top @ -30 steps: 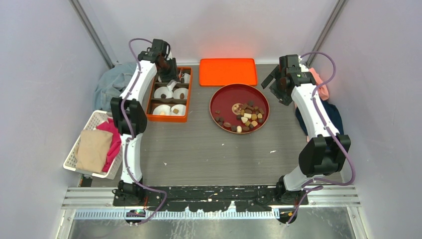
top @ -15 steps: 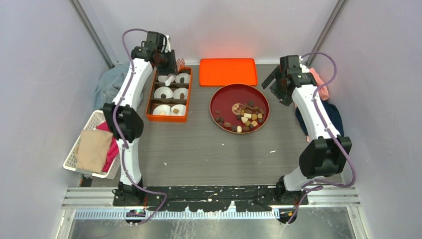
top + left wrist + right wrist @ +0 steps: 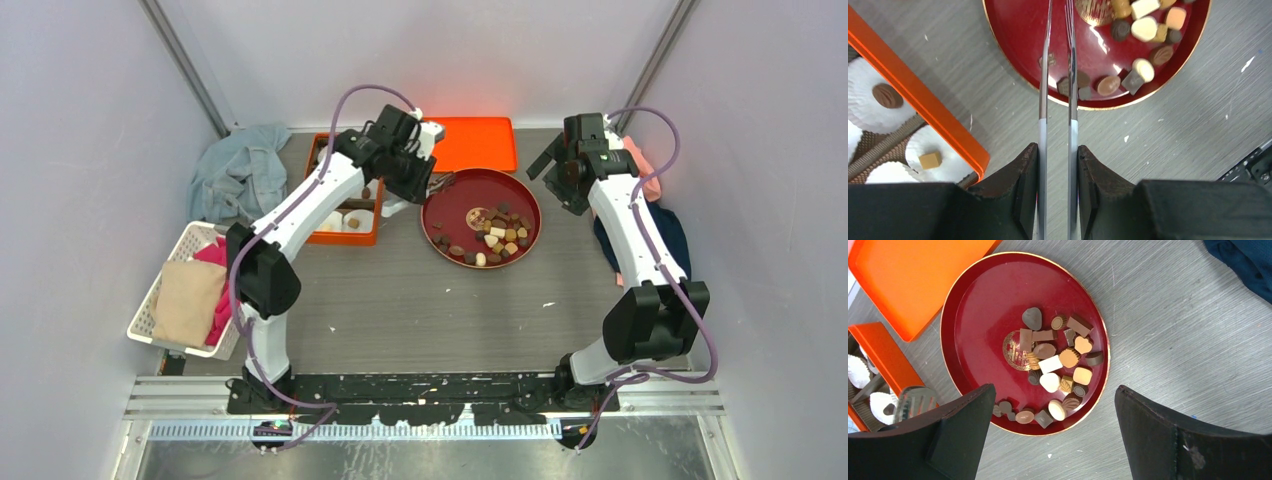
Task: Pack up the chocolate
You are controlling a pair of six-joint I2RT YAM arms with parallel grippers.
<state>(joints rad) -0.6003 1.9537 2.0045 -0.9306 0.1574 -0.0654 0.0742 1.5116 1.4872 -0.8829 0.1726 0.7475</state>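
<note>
The chocolate lies in a loose pile on the round red plate. My left gripper is shut on metal tongs, whose thin blades reach over the plate's left rim with a narrow gap and nothing between them. Several candies lie to the right of the tips and nearer the front. The orange box holds white paper cups, one with a brown piece, one with a tan square. My right gripper hangs open to the right of the plate, looking down on the chocolate, its jaws empty.
An orange lid lies behind the plate. A white basket of cloths stands at the left edge, with a grey-blue cloth behind it. Dark blue cloth and pink cloth lie at the right.
My left arm has swung right from over the orange box to the red plate's left rim, carrying the tongs, whose blades have drawn closer. The right arm has not moved.
</note>
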